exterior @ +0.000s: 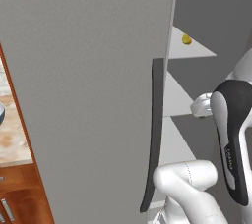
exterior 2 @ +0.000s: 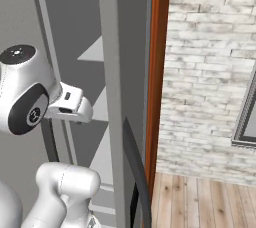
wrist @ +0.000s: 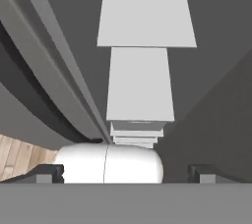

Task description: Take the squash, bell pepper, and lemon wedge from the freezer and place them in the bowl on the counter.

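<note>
Tall grey freezer door (exterior: 88, 95): matt, faintly grained finish. Dark grey curved vertical handle (exterior: 153, 134): smooth, matt. Pale grey interior shelves (wrist: 140, 83): flat, matt. Beige mottled stone counter (exterior: 12, 137) at 9 o'clock: polished. Reddish-brown wooden cabinet (exterior: 24, 196): satin. White brick wall (exterior 2: 210, 72): rough. Plank floor (exterior 2: 200, 202): wood.

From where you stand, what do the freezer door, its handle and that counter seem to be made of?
The freezer door looks like matte grey painted metal or plastic: flat, faintly speckled, no shine. Its handle seems darker grey plastic or coated metal, smooth and curved. The counter looks like mottled beige stone over reddish-brown wooden cabinets.
</note>
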